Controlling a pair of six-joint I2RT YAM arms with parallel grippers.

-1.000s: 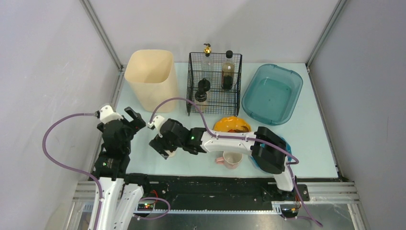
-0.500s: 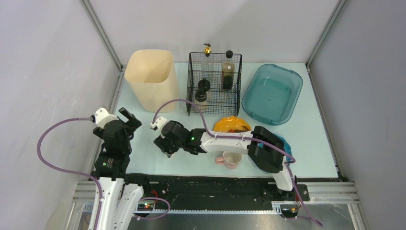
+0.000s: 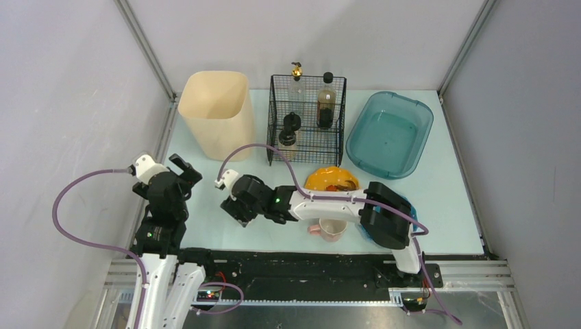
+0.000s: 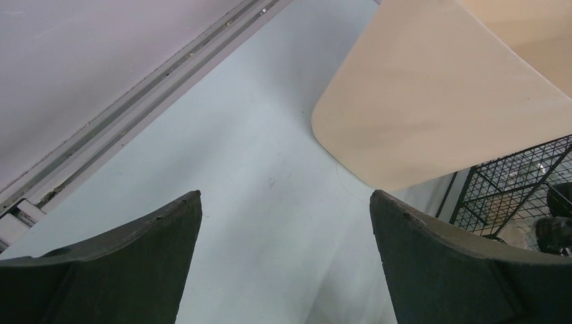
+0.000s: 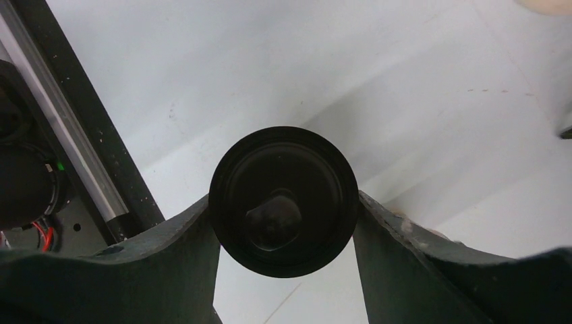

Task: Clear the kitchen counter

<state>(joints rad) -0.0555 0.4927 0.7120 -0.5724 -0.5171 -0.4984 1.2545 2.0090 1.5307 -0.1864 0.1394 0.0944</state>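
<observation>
Pale mint tabletop (image 3: 445,199) spanning the whole enclosure floor.
Right gripper (image 3: 236,211) clamps a black round cap (image 5: 283,201) from both sides near the tabletop's front left; left gripper (image 4: 284,197), jaws wide apart, hovers near the beige bin (image 3: 218,110).

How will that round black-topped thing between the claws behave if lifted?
Its black round top looks hard and glossy, likely stiff but slippery. The right gripper touches only its curved sides, so it could slip out. Being round, it might roll if tipped.
</observation>
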